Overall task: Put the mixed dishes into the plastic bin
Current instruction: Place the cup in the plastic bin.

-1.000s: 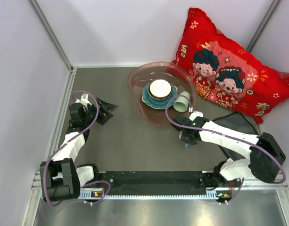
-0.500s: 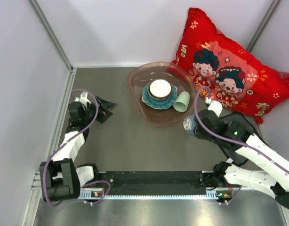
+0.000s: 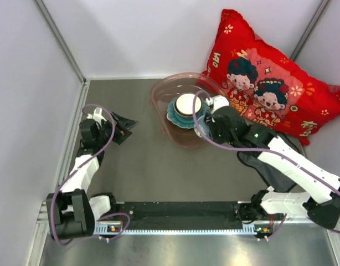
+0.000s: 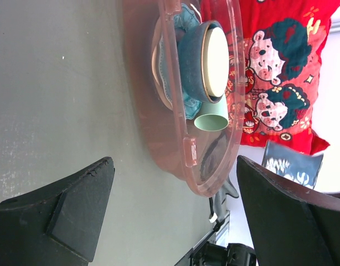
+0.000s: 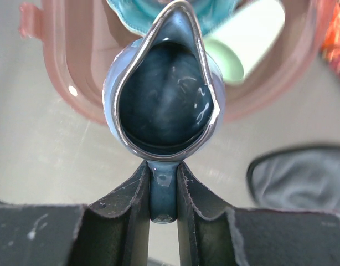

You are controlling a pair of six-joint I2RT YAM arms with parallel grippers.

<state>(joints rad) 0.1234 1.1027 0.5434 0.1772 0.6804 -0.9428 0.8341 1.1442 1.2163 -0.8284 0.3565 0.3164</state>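
Grey tabletop (image 3: 142, 166) below; right fingers (image 5: 131, 199) pinch the small blue mug (image 5: 164, 100) by its handle, mouth toward the camera, hanging at the rim of the plastic bin (image 5: 56, 66), probably to be let go beside the pale green cup (image 5: 253, 39). Left fingers (image 4: 76, 205) gape, holding nothing, apart from the bin.

Bright even light, glints inside the blue mug (image 5: 164, 105), background apparently blurred.
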